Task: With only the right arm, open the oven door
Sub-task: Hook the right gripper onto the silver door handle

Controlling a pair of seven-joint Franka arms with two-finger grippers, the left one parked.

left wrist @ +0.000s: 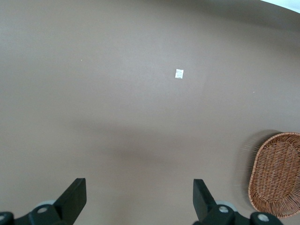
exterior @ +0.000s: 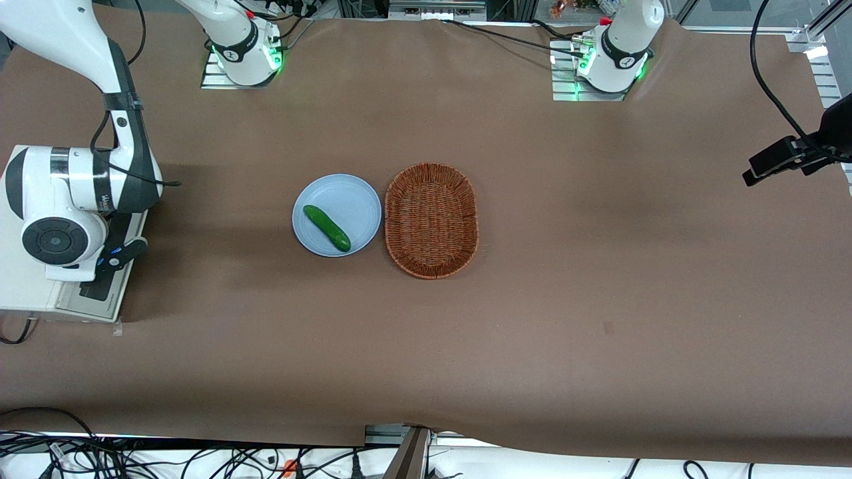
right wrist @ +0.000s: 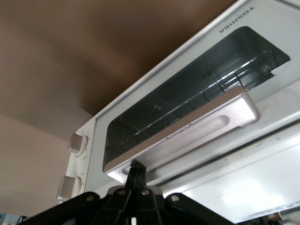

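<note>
The right arm (exterior: 73, 193) stands at its own end of the desk (exterior: 599, 299), bent low over the oven (exterior: 26, 293), with the plate (exterior: 346, 193) and cucumber (exterior: 327, 227) next along and the basket (exterior: 432, 219) beside them. In the wrist view the gripper (right wrist: 136, 178) sits just under the door (right wrist: 187, 108), its jaws drawn together right at the handle (right wrist: 187, 136); whether they truly clamp it cannot be told. The door looks still shut, the rack (right wrist: 211, 91) showing through, so the whole of the swing probably remains.

Hand (right wrist: 136, 180) at oven door (right wrist: 187, 122) handle (right wrist: 183, 136); bare table (exterior: 599, 266) alongside.
</note>
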